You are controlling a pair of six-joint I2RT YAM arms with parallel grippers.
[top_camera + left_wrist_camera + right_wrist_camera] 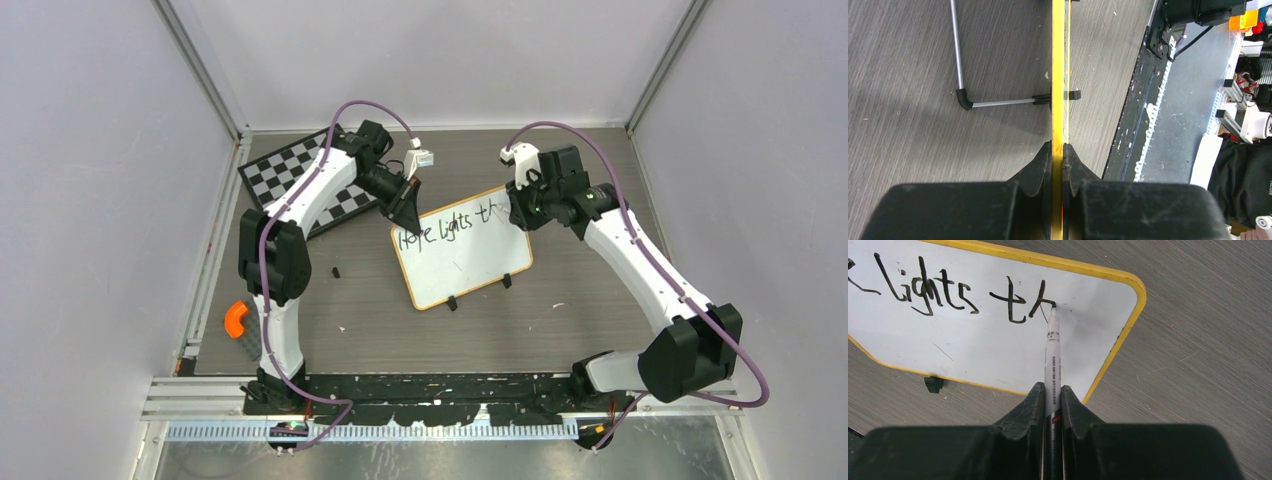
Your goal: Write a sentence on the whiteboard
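The whiteboard (462, 250) stands tilted on two small black clip feet in the middle of the table, with "Hope lights th" in black across its top. My left gripper (407, 207) is shut on the board's upper left corner; in the left wrist view the yellow rim (1058, 90) runs edge-on between the jaws of that gripper (1058, 147). My right gripper (1052, 389) is shut on a white marker (1053, 350). The marker's tip touches the whiteboard (998, 355) at the end of the "h", near the rounded right corner. In the top view the right gripper (520, 212) sits at the board's upper right corner.
A black-and-white chessboard (300, 180) lies at the back left, partly under the left arm. A small black piece (336, 271) lies left of the board. An orange-handled tool (238, 322) rests at the table's left edge. A thin metal rod (957, 50) props the board from behind.
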